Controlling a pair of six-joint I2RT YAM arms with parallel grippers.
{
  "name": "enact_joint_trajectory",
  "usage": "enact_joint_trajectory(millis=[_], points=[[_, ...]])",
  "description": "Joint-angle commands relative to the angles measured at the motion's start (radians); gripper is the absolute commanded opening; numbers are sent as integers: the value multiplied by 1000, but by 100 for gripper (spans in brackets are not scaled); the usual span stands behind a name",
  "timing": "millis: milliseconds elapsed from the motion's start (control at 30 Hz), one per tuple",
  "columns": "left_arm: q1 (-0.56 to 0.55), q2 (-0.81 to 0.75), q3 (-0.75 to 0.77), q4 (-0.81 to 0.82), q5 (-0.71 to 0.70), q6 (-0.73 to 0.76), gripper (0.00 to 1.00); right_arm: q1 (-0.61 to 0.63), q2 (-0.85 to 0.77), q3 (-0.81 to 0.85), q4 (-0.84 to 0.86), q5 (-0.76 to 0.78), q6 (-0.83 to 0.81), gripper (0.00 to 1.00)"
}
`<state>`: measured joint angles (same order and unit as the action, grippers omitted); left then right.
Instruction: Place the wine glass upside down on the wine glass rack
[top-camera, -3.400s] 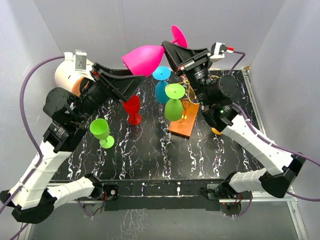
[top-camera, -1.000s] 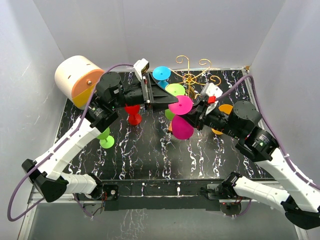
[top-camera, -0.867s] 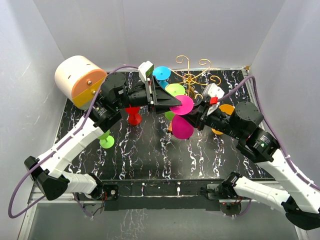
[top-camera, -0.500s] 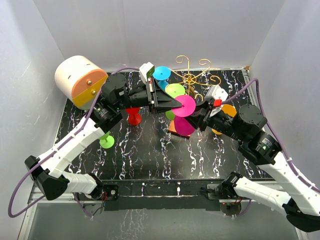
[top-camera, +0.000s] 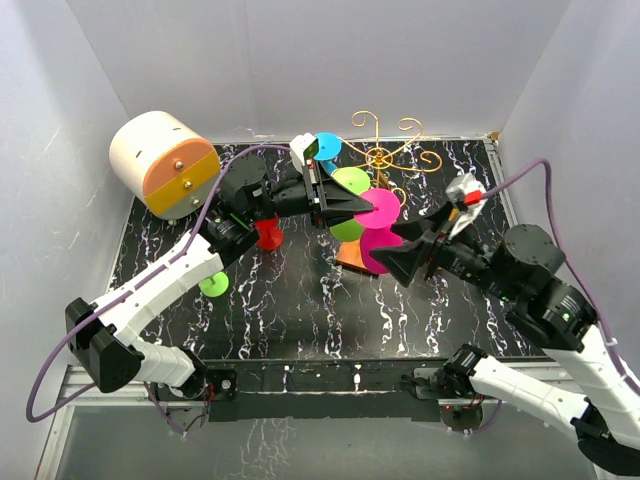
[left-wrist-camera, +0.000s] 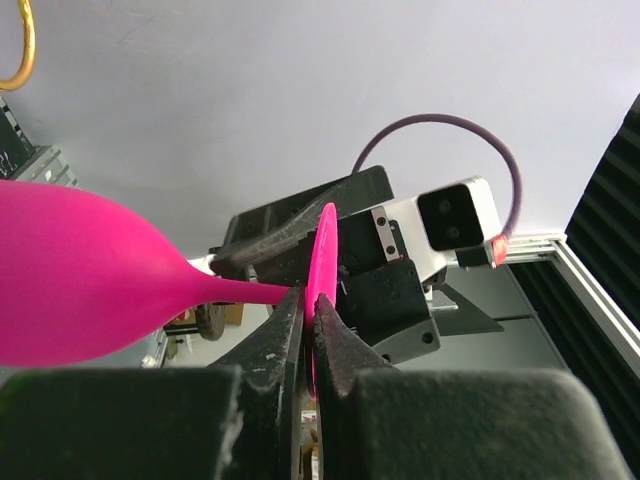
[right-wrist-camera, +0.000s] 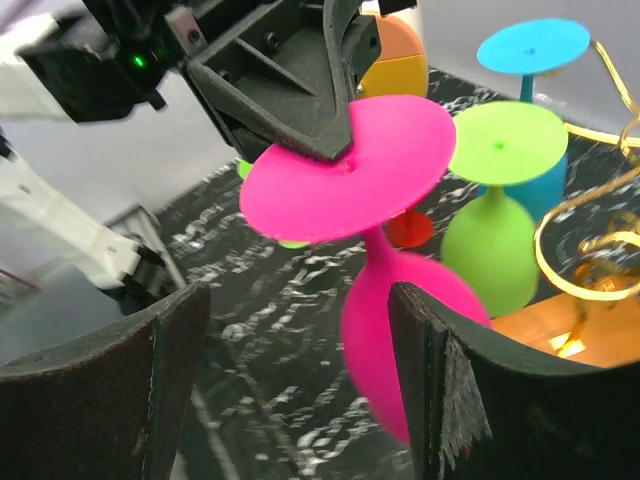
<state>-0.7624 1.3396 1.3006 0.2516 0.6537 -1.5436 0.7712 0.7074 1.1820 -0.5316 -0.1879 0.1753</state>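
Above the near side of the wine glass rack (top-camera: 383, 157), the pink wine glass (top-camera: 376, 248) hangs inverted, foot up and bowl down, clear of the tabletop (top-camera: 280, 300). The left tool (left-wrist-camera: 310, 300) is clamped narrow on the rim of the flat foot, gripping the disc edge-on. This grip probably leaves the stem free to slide between the wire arms. The right tool (right-wrist-camera: 298, 290) stands wide, one jaw on each side of the bowl, and does not appear to clamp it. The weight is therefore judged to be carried by the left tool alone.

The wine glass looks like opaque matte plastic, with a thin round foot, a slender stem and a teardrop bowl. The rack is thin gold wire curled into scrolls above a flat orange-brown base. A green glass (right-wrist-camera: 490, 240) and a blue glass (right-wrist-camera: 530, 45) stand inverted at the rack. The tabletop is black with white marble veining.
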Motion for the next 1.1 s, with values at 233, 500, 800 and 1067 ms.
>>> enact_joint_trajectory(millis=[233, 500, 800, 1067], points=[[-3, -29, 2, 54, -1, 26, 0, 3, -53, 120, -226, 342, 799, 67], [-3, -36, -23, 85, 14, 27, 0, 3, -22, 140, -153, 401, 928, 59], [-3, -39, -49, 99, 15, 25, 0, 4, -1, 81, 6, 384, 939, 59], [-3, -37, -43, 85, 17, 30, 0, 3, 68, 93, -57, 435, 930, 33]])
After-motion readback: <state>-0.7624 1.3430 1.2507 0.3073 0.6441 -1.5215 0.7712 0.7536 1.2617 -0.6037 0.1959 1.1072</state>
